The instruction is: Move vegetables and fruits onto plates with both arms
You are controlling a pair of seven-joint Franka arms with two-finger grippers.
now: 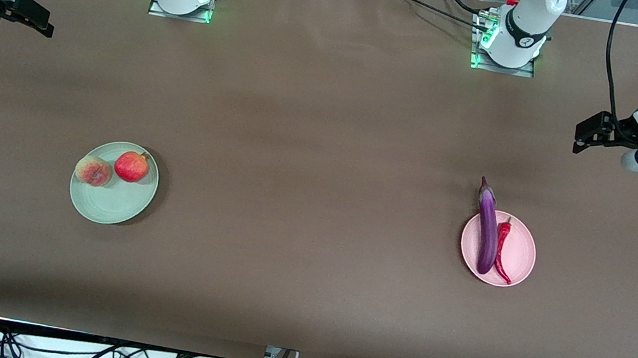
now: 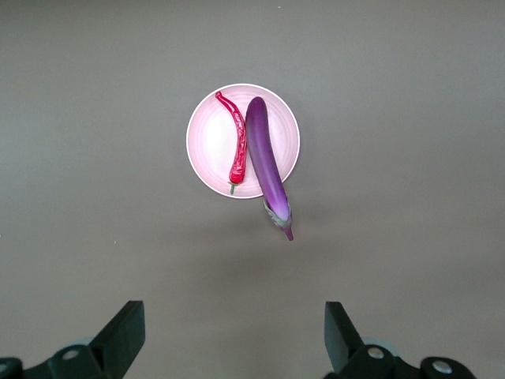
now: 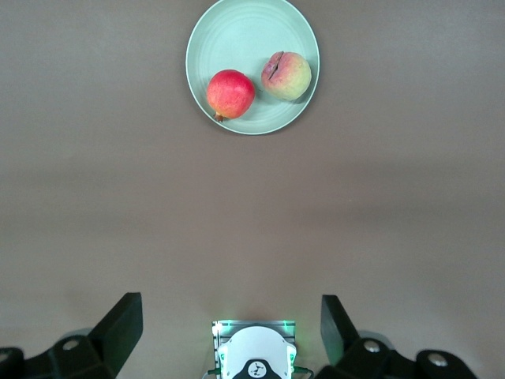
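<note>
- Front view: the brown counter (image 1: 321,160) carries two plates, one toward each arm's end.
- The right arm's jaws (image 1: 21,12) hang above the counter's edge at the right arm's end, spread wide with nothing between them; the right wrist view shows both fingers (image 3: 118,324) far apart over bare counter.
- The left arm's jaws (image 1: 589,133) hang above the counter at the left arm's end, also wide and empty, fingers (image 2: 122,335) well apart in the left wrist view.
- The pale green plate (image 1: 115,206) lies well apart from the right jaws, nearer the front camera.
- The pink plate (image 1: 524,251) lies well apart from the left jaws, nearer the front camera.
- The eggplant (image 1: 486,234) lies across the pink plate, its stem end overhanging the rim toward the robot bases.
- The peach (image 1: 93,171) and the pomegranate (image 1: 131,166) sit side by side on the green plate, just touching or nearly so.
- The red chili pepper (image 1: 501,251) lies on the pink plate right beside the eggplant.
</note>
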